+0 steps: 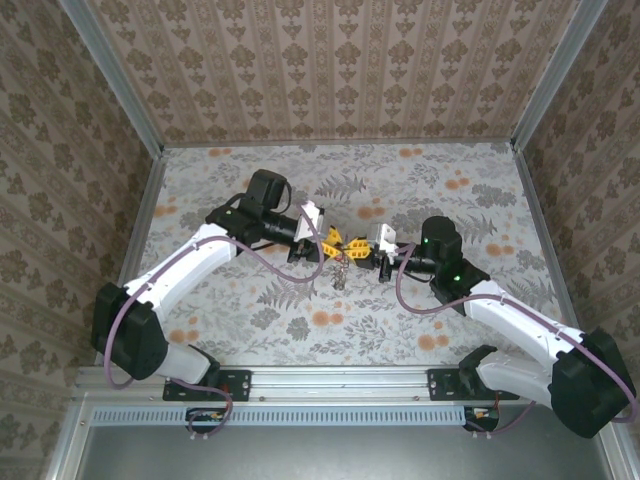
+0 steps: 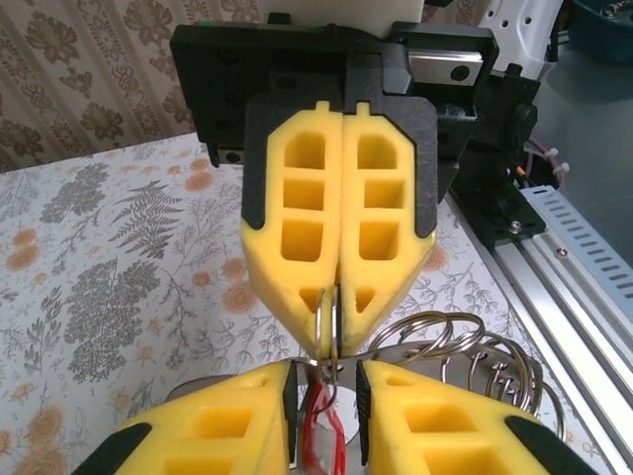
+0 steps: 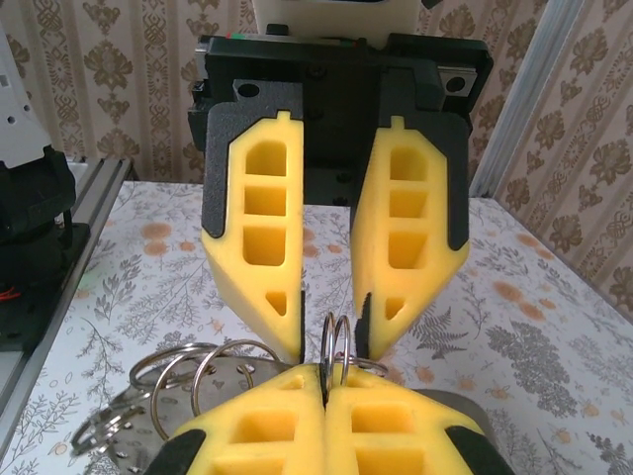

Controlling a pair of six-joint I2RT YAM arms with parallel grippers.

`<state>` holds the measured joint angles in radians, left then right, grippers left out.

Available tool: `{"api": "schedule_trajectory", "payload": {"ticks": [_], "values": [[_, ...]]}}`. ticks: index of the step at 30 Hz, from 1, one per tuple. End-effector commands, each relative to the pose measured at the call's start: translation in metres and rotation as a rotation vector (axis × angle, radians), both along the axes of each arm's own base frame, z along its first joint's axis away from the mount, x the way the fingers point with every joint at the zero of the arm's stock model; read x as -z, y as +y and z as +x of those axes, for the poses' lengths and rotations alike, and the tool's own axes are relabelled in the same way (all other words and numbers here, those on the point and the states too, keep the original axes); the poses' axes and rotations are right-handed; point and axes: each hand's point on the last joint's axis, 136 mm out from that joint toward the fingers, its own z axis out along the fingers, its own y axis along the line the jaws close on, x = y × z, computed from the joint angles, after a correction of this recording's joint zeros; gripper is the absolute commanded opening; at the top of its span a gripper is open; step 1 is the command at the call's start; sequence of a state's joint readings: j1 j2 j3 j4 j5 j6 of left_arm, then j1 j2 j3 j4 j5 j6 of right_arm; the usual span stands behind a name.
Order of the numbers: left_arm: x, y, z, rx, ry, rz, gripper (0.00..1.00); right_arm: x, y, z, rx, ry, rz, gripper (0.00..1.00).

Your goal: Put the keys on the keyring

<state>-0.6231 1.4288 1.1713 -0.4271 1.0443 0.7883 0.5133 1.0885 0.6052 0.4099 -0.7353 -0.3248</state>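
Left wrist view: right gripper [image 2: 337, 297] jaws pressed together, pinching the keyring [image 2: 329, 327] upright at their tips. Left gripper [image 2: 324, 391] jaws partly spread, flanking the ring's lower edge. Red key [image 2: 318, 430] hangs in that gap. Wire loops [image 2: 475, 356] lie just beside.

The left arm [image 1: 185, 265] and right arm [image 1: 520, 318] wear white shells over black joints (green lights dot the right one); mauve cables [image 1: 400, 290] loop alongside, and 2 yellow windowed fingers [image 3: 247, 287] tip each.

Keyring [image 1: 341, 266] between left claw [image 1: 328, 240], right claw [image 1: 358, 245]
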Motion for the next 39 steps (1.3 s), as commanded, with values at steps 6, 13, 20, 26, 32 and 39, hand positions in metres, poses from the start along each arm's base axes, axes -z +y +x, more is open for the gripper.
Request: {"api": "schedule_trajectory", "payload": {"ticks": [6, 13, 20, 26, 32, 39], "values": [[-0.012, -0.005, -0.006, 0.048, 0.024, -0.028, 0.07, -0.010, 0.005, -0.003, -0.034, -0.048, -0.008, 0.00], [-0.009, -0.004, 0.001, -0.002, 0.011, 0.011, 0.00, 0.004, -0.001, 0.001, 0.014, -0.036, -0.071, 0.12], [0.011, 0.000, 0.008, -0.069, -0.103, 0.172, 0.00, 0.021, -0.012, 0.002, 0.049, -0.018, -0.231, 0.24], [0.019, -0.004, 0.003, -0.040, -0.099, 0.232, 0.00, 0.019, -0.011, 0.005, 0.051, 0.014, -0.232, 0.25], [0.023, -0.005, -0.004, -0.008, -0.105, 0.244, 0.00, 0.016, -0.005, 0.008, 0.041, 0.047, -0.216, 0.18], [0.023, -0.003, -0.005, -0.006, -0.103, 0.260, 0.00, 0.020, -0.001, 0.007, 0.016, 0.093, -0.227, 0.19]]}}
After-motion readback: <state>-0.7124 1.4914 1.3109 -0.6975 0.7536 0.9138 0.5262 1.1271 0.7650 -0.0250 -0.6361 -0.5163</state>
